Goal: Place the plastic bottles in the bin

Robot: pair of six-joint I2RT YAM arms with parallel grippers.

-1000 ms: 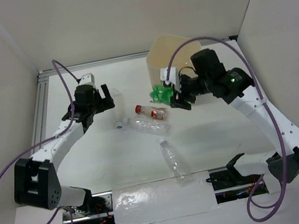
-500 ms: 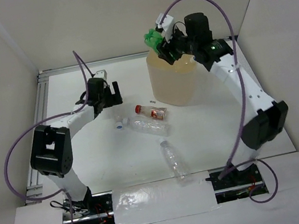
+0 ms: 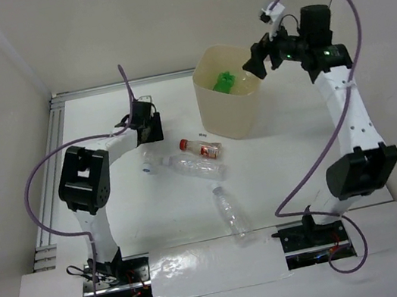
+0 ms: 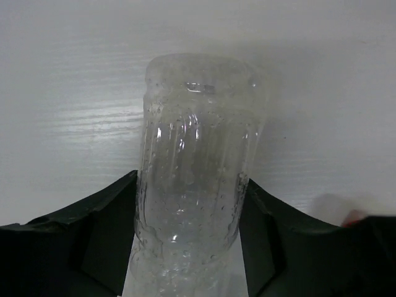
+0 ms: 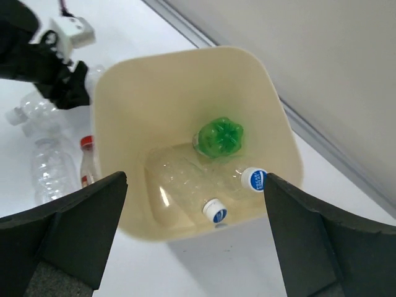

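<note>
Cream plastic, the bin (image 3: 231, 108) stood at the upper middle of the top view, on the white table (image 3: 140, 212). In the right wrist view its mouth filled the centre of the frame. Inside lay the green bottle (image 5: 218, 137), base up, and below it two blue-capped bottles (image 5: 253, 179) on the bin floor. The right gripper (image 5: 195, 179) hung over the bin with its fingers spread wide and nothing between them, one dark finger at the lower left of that frame and one at the lower right. In the left wrist view the left gripper (image 4: 192, 182) was clenched on a clear bottle (image 4: 195, 167), a finger pressed against each side, and the bottle's rounded end reached toward the top of the frame over the table. In the top view three more bottles lay on the table below and to the left of the bin: a red-capped bottle (image 3: 200, 147), a second clear bottle (image 3: 198, 166) just beneath it, and a third clear bottle (image 3: 230, 212) lower still, near the centre of the frame.
</note>
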